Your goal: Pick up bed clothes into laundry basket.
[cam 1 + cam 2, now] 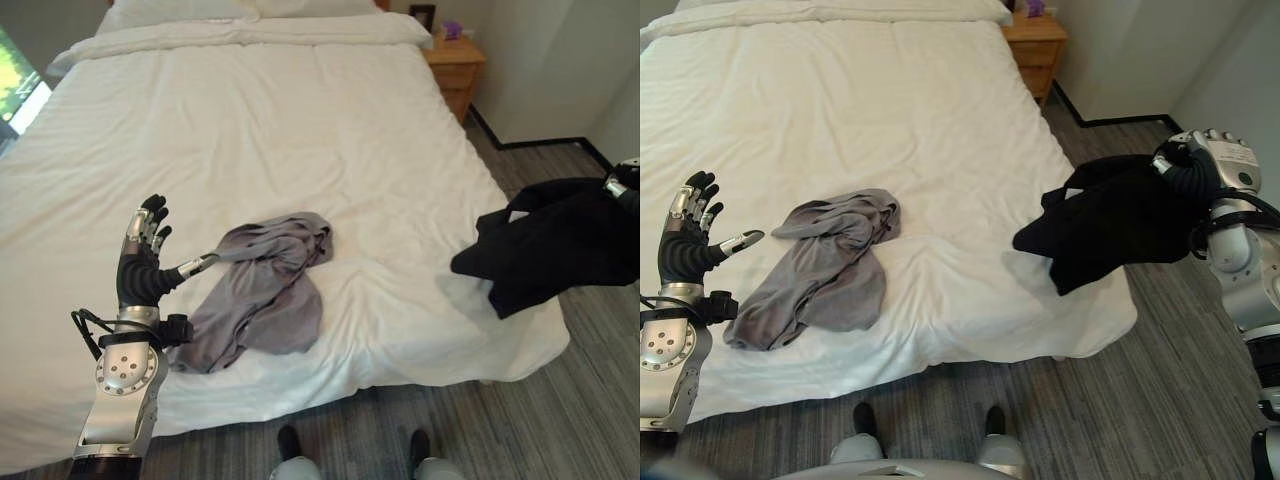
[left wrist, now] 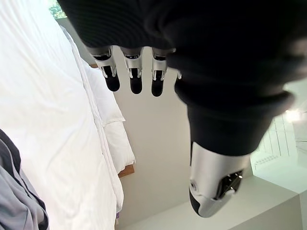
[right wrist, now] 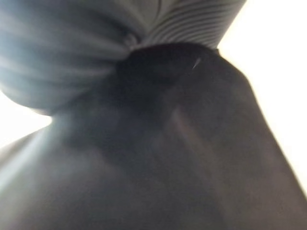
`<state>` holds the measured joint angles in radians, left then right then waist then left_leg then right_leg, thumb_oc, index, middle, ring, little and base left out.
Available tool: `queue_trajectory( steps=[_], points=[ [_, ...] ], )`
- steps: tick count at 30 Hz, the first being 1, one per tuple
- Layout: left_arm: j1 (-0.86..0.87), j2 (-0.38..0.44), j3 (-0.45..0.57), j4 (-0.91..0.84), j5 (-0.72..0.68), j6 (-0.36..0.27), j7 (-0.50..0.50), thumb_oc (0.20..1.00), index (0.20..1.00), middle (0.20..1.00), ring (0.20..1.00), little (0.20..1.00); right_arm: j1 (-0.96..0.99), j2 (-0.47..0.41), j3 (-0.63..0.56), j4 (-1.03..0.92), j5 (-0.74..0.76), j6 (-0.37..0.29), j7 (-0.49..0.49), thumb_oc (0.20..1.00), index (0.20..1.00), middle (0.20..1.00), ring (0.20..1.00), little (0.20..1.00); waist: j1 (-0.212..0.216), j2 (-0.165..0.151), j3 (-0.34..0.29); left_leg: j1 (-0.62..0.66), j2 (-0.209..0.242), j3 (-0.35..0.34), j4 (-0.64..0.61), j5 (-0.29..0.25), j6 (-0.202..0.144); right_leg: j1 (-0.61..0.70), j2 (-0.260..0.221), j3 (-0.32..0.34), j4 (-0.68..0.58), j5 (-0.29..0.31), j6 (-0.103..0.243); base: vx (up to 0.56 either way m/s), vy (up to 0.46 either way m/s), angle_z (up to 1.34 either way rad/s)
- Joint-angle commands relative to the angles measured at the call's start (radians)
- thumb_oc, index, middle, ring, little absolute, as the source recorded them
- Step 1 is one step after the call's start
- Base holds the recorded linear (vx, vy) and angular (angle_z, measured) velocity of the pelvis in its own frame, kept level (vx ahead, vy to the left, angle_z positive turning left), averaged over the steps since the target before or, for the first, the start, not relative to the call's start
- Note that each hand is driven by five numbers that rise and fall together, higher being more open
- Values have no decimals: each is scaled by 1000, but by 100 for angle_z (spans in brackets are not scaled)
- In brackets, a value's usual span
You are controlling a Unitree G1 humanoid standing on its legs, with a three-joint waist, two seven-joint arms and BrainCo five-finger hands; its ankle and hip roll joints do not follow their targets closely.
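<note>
Right hand (image 1: 1200, 160) clutches black garment (image 1: 1105, 225) off bed (image 1: 300, 130) corner, 3 o'clock. Left hand (image 1: 143, 255) splayed, empty, beside grey garment (image 1: 265, 290). Wooden nightstand (image 1: 455, 65) at 1 o'clock; grey plank floor (image 1: 590, 400).

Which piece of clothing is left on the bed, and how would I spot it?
Look at the big white bed and go to its near edge. The grey garment lies crumpled there, next to the robot's open left hand. Unlike the black garment hanging from the right hand past the bed's side, it is pale grey and rests on the sheet.
</note>
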<state>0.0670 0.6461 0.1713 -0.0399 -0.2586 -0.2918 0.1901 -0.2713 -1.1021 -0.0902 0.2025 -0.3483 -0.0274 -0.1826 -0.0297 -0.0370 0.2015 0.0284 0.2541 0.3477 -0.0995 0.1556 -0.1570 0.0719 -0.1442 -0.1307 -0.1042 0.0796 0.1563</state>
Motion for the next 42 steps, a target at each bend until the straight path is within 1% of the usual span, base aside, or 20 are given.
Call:
queue_trajectory(
  steps=[1, 2, 7, 9, 10, 11, 13, 14, 15, 16, 22, 29, 30, 31, 33, 36, 37, 40, 41, 42],
  points=[
    [-57, 94, 30, 2, 124, -6, 46, 1000, 1000, 1000, 1000, 1000, -63, -71, -53, -42, 60, -16, -84, 200, 200, 200, 200, 200, 4, -55, -46, 58, -4, 13, 12, -197, -8, 34, -44, -68, 17, -118, 28, 19, 21, -8],
    [-64, 136, 32, 49, 229, 31, 67, 1000, 1000, 1000, 1000, 1000, -51, -94, -77, -46, 73, -18, -91, 200, 200, 200, 200, 200, -5, -64, -52, 62, -4, 21, 12, -202, -8, 33, -46, -67, 17, -114, 32, 25, 21, -5],
    [-112, 238, 2, 194, 479, 109, 129, 1000, 1000, 1000, 1000, 1000, -11, -131, -127, -82, 62, -25, -105, 200, 200, 200, 200, 200, -23, -82, -67, 72, -7, 42, 12, -214, -7, 31, -52, -68, 17, -107, 44, 33, 15, -10],
    [-115, 257, -4, 254, 556, 142, 153, 1000, 1000, 1000, 1000, 1000, -9, -135, -133, -91, 53, -25, -111, 200, 200, 200, 200, 200, -31, -82, -72, 77, -9, 48, 12, -218, -5, 30, -54, -67, 17, -104, 46, 34, 51, -11],
    [-137, 259, -31, 326, 619, 176, 179, 1000, 1000, 1000, 1000, 1000, -9, -133, -132, -95, 51, -25, -119, 200, 200, 200, 200, 200, -41, -81, -78, 80, -11, 56, 12, -221, -4, 29, -57, -66, 17, -101, 49, 29, 53, -6],
    [-144, 258, -38, 332, 622, 175, 183, 1000, 1000, 1000, 1000, 1000, -8, -133, -133, -95, 51, -25, -119, 200, 200, 200, 200, 200, -40, -81, -78, 80, -11, 56, 12, -221, -4, 29, -57, -66, 17, -101, 49, 32, 54, -7],
    [-192, 253, -96, 470, 704, 231, 200, 1000, 1000, 1000, 1000, 1000, 28, -114, -154, -119, 57, -32, -133, 200, 200, 200, 200, 200, -73, -79, -84, 91, -17, 67, 12, -233, -2, 35, -58, -64, 17, -105, 56, 57, 41, -13],
    [-203, 254, -106, 478, 705, 229, 204, 1000, 1000, 1000, 1000, 1000, 36, -114, -163, -121, 56, -32, -133, 200, 200, 200, 200, 200, -70, -79, -83, 87, -17, 66, 12, -227, -1, 31, -58, -64, 17, -100, 54, 55, 48, -4],
    [-244, 247, -148, 556, 734, 252, 213, 1000, 1000, 1000, 1000, 1000, 58, -103, -175, -142, 53, -36, -138, 200, 200, 200, 200, 200, -89, -76, -86, 86, -21, 72, 12, -226, 1, 22, -58, -59, 17, -97, 57, 0, 0, 0],
    [-258, 247, -161, 568, 734, 249, 218, 1000, 1000, 1000, 1000, 1000, 67, -103, -185, -144, 52, -35, -138, 200, 200, 200, 200, 200, -85, -76, -87, 84, -22, 72, 12, -227, 2, 21, -58, -59, 17, -97, 58, 31, 47, -1],
    [-365, 222, -286, 788, 823, 307, 234, 1000, 1000, 1000, 1000, 1000, 73, -76, -145, -205, 42, -70, -148, 200, 200, 200, 200, 200, -148, -66, -84, 79, -31, 120, 12, -235, 8, -30, -65, -23, 17, -75, 74, -4, 59, -23],
    [-442, 156, -389, 1007, 843, 323, 205, 1000, 1000, 1000, 1000, 1000, 110, -29, -143, -261, 82, -117, -162, 200, 200, 200, 200, 200, -209, -65, -54, 46, -37, 156, 12, -240, 18, -102, -80, 10, 17, -48, 95, -44, 59, -27],
    [-454, 145, -401, 1048, 841, 322, 192, 558, 558, 558, 558, 558, 101, -22, -129, -260, 86, -119, -158, 200, 200, 200, 200, 200, -218, -64, -51, 38, -36, 166, 12, -239, 19, -118, -83, 17, 17, -39, 99, -91, 72, -30],
    [-453, 128, -418, 1093, 851, 326, 166, 200, 200, 200, 200, 200, 93, -17, -116, -263, 91, -122, -153, 200, 200, 200, 200, 200, -228, -64, -45, 31, -33, 177, 12, -237, 19, -131, -86, 19, 17, -31, 103, -102, 72, -39],
    [-438, 91, -436, 1179, 873, 329, 123, 200, 200, 200, 200, 200, 76, -11, -100, -270, 88, -121, -144, 200, 200, 200, 200, 200, -237, -62, -38, 27, -30, 199, 12, -234, 21, -150, -90, 23, 17, -19, 106, -76, 72, -43],
    [-377, 29, -420, 1254, 886, 326, 74, 200, 200, 200, 200, 200, 63, -12, -98, -276, 72, -117, -146, 200, 200, 200, 200, 200, -236, -61, -34, 40, -28, 229, 12, -239, 21, -155, -100, 15, 17, -6, 106, -6, 53, -35],
    [-362, 13, -406, 1259, 869, 319, 67, 200, 200, 200, 200, 200, 62, -28, -115, -271, 62, -114, -148, 200, 200, 200, 200, 200, -229, -61, -31, 52, -31, 241, 12, -242, 23, -142, -114, -14, 17, 2, 106, 8, 21, -50],
    [-370, 11, -406, 1247, 852, 314, 72, 200, 200, 200, 200, 200, 63, -38, -123, -266, 60, -114, -150, 200, 200, 200, 200, 200, -223, -58, -28, 61, -30, 248, 12, -241, 23, -130, -122, -43, 23, 10, 106, -6, -14, -41],
    [-382, 15, -403, 1230, 828, 309, 80, 200, 200, 200, 200, 200, 62, -43, -123, -260, 59, -114, -155, 200, 200, 200, 200, 200, -215, -55, -25, 65, -28, 257, 12, -238, 23, -122, -130, -79, 36, 17, 106, -1, -27, -25],
    [-435, 53, -393, 1145, 719, 287, 118, 200, 200, 200, 200, 200, 35, -60, -101, -237, 65, -114, -162, 200, 200, 200, 200, 200, -175, -27, -10, 88, 1, 288, 12, -241, 18, -109, -170, -255, 130, -14, 96, -74, -62, -23]
  ],
)
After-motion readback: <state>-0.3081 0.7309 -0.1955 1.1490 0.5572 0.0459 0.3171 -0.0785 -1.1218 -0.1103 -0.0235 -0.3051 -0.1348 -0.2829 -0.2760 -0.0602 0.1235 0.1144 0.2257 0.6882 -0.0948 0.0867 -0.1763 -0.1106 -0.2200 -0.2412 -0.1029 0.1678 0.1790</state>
